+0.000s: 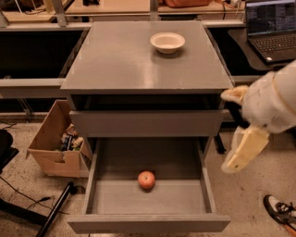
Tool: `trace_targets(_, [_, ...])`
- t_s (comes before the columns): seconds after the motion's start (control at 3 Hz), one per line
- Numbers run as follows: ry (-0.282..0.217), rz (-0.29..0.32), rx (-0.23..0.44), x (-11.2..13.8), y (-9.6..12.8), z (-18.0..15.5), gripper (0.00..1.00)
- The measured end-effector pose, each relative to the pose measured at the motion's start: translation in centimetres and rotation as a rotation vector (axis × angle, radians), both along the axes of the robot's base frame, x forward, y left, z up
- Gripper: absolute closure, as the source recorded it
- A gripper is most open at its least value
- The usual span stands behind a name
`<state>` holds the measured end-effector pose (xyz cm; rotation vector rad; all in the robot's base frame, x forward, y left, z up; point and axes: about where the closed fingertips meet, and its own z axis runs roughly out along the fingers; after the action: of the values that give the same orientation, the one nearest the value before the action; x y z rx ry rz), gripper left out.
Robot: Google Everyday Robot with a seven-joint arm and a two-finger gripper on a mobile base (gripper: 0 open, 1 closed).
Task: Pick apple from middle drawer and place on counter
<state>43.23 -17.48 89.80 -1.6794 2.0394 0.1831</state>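
Speckled terrazzo floor. Open cardboard box of clutter at left, black cables beside it. Tan wooden benches behind. Laptop upper right. Shoe lower right. Gripper at right edge, fingers apart.

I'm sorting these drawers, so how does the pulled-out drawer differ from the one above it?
The middle drawer is pulled out; the upper drawer shows only its front. The middle drawer holds the apple; the upper drawer's inside is hidden. Both are grey, without handles. The claw hangs open to their right.

Red apple in open middle drawer
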Motion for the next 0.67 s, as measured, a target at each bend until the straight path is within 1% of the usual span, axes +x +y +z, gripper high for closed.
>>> trace_targets(0.33, [0.047,0.111,0.239,-0.3,5.5,-9.2,0.00])
trace_targets(0.67, [-0.019,0.180,0.469,2.9,11.4,-13.6,0.00])
